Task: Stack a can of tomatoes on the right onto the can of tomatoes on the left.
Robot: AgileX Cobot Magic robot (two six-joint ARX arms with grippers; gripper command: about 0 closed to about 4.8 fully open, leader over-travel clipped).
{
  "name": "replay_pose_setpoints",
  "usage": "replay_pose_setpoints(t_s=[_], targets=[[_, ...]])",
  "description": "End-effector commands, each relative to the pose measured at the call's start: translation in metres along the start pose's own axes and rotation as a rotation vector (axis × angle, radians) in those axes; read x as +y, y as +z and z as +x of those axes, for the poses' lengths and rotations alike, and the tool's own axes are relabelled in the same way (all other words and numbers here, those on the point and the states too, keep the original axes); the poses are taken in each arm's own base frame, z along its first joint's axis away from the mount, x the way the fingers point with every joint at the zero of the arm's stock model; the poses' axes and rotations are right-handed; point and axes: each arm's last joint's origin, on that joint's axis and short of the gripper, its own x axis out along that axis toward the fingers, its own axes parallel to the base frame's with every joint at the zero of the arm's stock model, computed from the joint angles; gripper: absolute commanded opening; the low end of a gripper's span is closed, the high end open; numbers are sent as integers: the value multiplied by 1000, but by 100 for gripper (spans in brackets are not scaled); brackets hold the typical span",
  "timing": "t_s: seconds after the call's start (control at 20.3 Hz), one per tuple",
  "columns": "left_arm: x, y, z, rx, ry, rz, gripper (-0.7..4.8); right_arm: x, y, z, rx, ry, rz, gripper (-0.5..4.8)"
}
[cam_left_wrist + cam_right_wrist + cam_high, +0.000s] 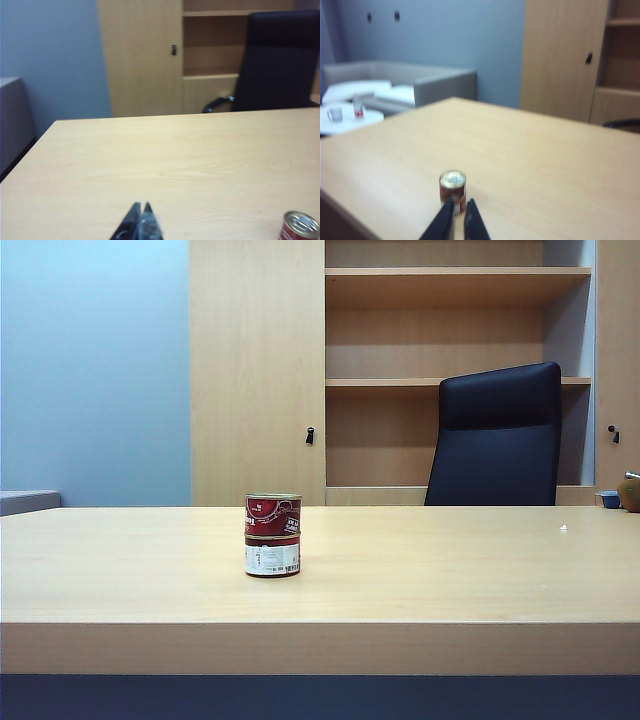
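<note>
Two red tomato cans stand stacked left of the table's middle: the upper can (pixel 273 515) sits squarely on the lower can (pixel 272 557), which has a white label. Neither gripper shows in the exterior view. My left gripper (pixel 141 205) is shut and empty, hovering over bare table with the stack's top can (pixel 299 227) off to its side. My right gripper (pixel 460 201) is pulled back from the stack (pixel 452 186); its fingers stand a narrow gap apart with nothing between them.
A black office chair (pixel 497 435) stands behind the table's far edge, in front of wooden cabinets and shelves (pixel 455 330). A grey sofa (pixel 420 82) and a small white side table (pixel 350 120) lie beyond the table's left end.
</note>
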Motion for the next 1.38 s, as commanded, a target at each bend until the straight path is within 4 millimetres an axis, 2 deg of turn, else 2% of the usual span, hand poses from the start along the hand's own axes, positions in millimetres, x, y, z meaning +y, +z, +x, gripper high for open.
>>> replay_pose_setpoints(t_s=[0.05,0.25,0.44,0.59,1.08,1.23,1.38], targets=[[1,-24,0,-15,29,-78,-1,0,-1,0,16,7,-3,44],[2,-54,13,9,28,-126,-1,0,-2,-1,20,13,-4,44],[4,-73,19,29,50,-149,-1,0,-2,-2,16,10,-3,44],[4,-98,19,206,66,-178,-2,0,-2,-2,16,11,-3,45],[4,-131,27,190,40,-86,-2,1,-10,1,38,14,-8,45],[4,-131,27,190,26,-12,-2,2,-16,3,57,15,-12,44],[4,-131,27,189,23,-16,-2,3,-23,5,76,18,-17,44]])
